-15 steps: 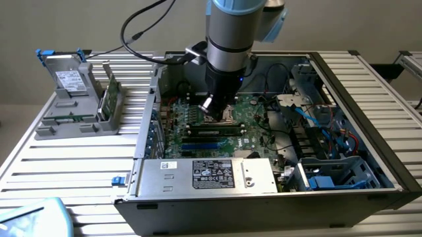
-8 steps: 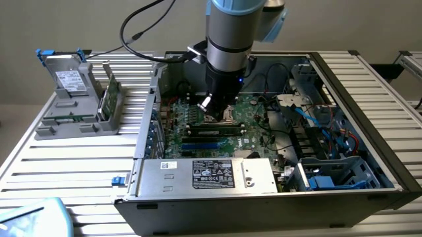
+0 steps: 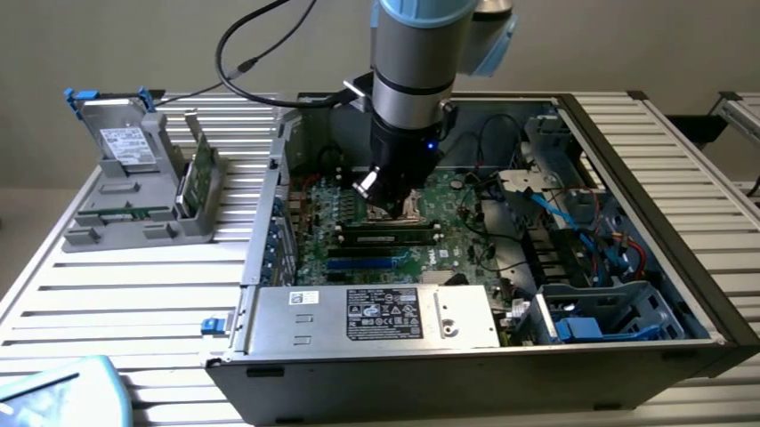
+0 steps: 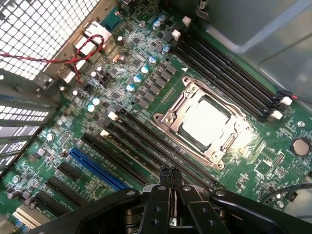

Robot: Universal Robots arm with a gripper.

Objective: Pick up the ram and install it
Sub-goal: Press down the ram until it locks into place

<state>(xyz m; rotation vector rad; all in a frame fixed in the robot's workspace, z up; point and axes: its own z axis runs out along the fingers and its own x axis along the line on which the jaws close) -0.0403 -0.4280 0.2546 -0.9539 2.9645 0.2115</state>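
We are hovering our gripper (image 4: 170,176), fingers pressed together and empty, over the ram (image 3: 386,237) sitting in its slot at the exterior view's centre beside the CPU socket (image 4: 207,122), and an off-centre push could be leaving one end unlatched.

motherboard (image 4: 122,92): green, black memory slots, one blue slot | CPU socket (image 4: 207,122): silver frame, pale centre | ram (image 3: 386,237): dark green-black | hand (image 4: 170,181): black | arm (image 3: 416,53): grey, pale blue joints | power supply (image 3: 368,316): silver, black label | bench (image 3: 119,294): white, ribbed
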